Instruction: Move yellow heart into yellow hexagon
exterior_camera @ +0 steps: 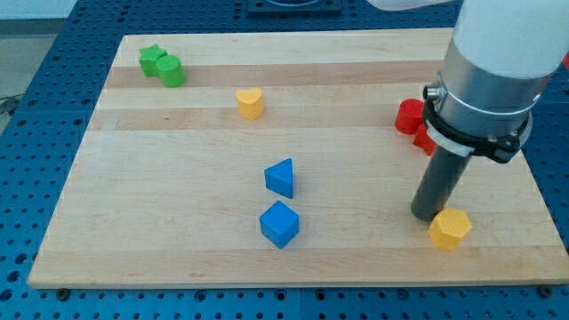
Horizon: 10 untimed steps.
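Yellow heart (251,102): sits on the bench (178,222), upper middle, a little to the view's left of centre. Free-standing, nothing touching it.

Yellow hexagon (450,228): lower right of the bench, near the bottom edge, well apart from the heart.

My tip (428,214): down at bench level, just beside the hexagon on its upper-left side. Appears to be in contact or nearly so; cannot tell which. Well apart from the heart. Rod is a dark cylinder, upright, under a wide grey-and-white arm body that fills the view's top right corner. No fingers on this rig, so no spread or pinch to report.

Other items, working outward:
- Blue triangle block (280,177): approx. centre of bench, below the heart.
- Blue cube (280,223): just below the triangle block, close but apart.
- Red blocks (411,116): right side, above the tip, partly hidden by the arm; shape and count cannot be made out.
- Green blocks (162,67): two, top left corner area, touching each other; the left one looks star-like, the right one rounded.

Bench: light wood board on a blue perforated base (36,133).
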Tool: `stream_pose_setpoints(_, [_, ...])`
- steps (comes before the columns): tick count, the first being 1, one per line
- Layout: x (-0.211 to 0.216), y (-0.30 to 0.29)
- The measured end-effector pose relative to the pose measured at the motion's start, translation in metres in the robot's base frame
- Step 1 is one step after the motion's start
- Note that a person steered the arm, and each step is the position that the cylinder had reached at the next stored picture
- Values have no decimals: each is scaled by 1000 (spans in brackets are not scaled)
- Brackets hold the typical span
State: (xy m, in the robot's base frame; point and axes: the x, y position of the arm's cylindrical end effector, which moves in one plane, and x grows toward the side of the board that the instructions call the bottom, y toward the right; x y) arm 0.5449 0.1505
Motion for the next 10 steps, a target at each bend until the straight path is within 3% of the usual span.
stream_pose_setpoints(1, [-12, -7])
stream_pose_setpoints(8, [-242, -185])
stream_pose_setpoints(10, [-237, -251])
